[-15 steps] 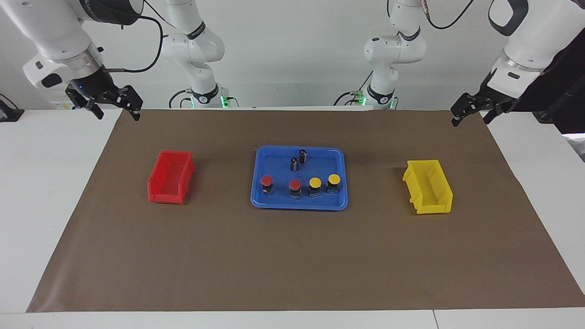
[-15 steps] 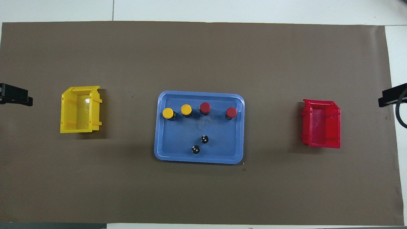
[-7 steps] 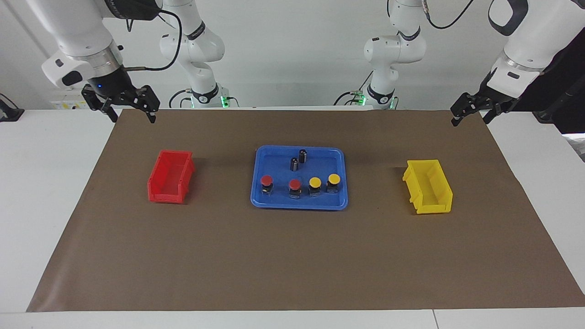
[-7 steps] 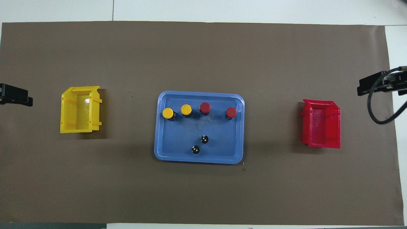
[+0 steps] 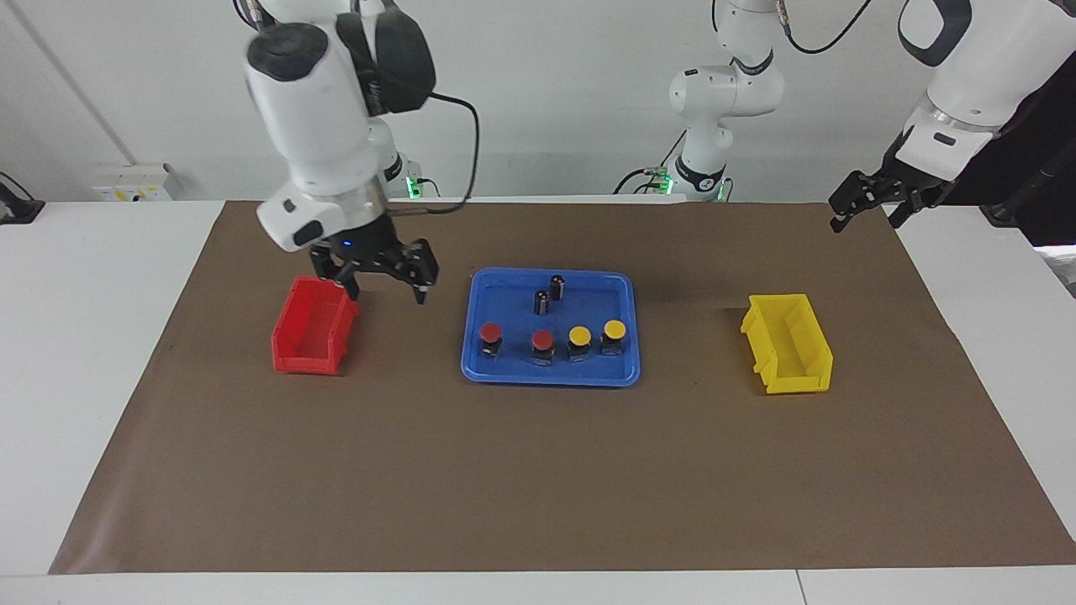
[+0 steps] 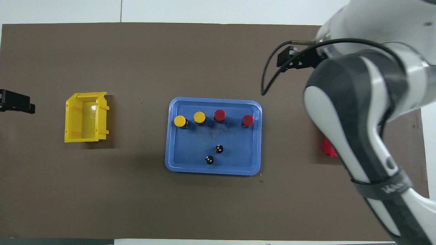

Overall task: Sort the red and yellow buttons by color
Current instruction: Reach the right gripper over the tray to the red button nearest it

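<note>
High over the brown mat (image 5: 504,470) at the left arm's end: left gripper (image 5: 864,223), waiting, fingers spread, nothing between them.

Counted on the mat:
- one blue tray (image 5: 551,380), midway between the desk's two ends
- one red bin (image 5: 315,328), toward the right arm's end
- one yellow bin (image 5: 790,344), toward the left arm's end, both bins well apart from the tray
- two dark cylinders (image 5: 557,286) (image 5: 541,302), upright in the part of the tray nearer the robots
- two red buttons (image 5: 490,334) (image 5: 542,339) and two yellow buttons (image 5: 579,336) (image 5: 614,329), upright in one row in the tray, farther from the robots than the cylinders, reds at the right arm's end of the row

Changed since half a second ago: right gripper (image 5: 382,292), then up over the mat at the right arm's end, now lower and over the strip of mat between red bin and tray. Left gripper, tray, bins, cylinders and buttons all as before.

Right gripper's fingers spread wide and empty, one toward the red bin, the other just short of the tray's rim. Closest red button still in the tray, apart from those fingers. Most of the red bin hidden under the right arm in the overhead view.
</note>
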### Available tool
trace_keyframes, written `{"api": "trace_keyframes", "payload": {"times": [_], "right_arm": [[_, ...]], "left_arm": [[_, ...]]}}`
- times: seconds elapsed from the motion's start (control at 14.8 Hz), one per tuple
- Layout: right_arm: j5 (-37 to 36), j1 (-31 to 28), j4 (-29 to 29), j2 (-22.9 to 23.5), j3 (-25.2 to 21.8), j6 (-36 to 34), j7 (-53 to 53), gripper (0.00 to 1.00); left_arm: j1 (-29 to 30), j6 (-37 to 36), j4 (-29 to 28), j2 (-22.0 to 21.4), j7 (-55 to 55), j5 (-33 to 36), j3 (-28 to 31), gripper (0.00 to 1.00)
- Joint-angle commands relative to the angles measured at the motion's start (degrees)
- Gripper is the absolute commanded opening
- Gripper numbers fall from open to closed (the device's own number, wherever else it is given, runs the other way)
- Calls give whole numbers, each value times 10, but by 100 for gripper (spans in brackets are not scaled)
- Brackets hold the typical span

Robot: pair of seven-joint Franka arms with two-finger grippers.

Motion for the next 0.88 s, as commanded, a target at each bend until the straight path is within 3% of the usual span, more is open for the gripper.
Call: {"api": "trace_keyframes", "payload": {"times": [0.0,0.14,0.34,0.81], "right_arm": [[-12,15,-142,-39,3,115,43,100],[-12,25,-204,-51,3,172,54,100],[-13,42,-249,-37,2,228,72,100],[-13,44,-294,-36,3,274,76,100]], "left_arm": [[4,-5,-12,-12,4,-7,-2,100],[4,-5,-12,-12,4,-7,-2,100],[4,-6,-12,-12,4,-7,-2,100],[4,-5,-12,-12,4,-7,-2,100]]}}
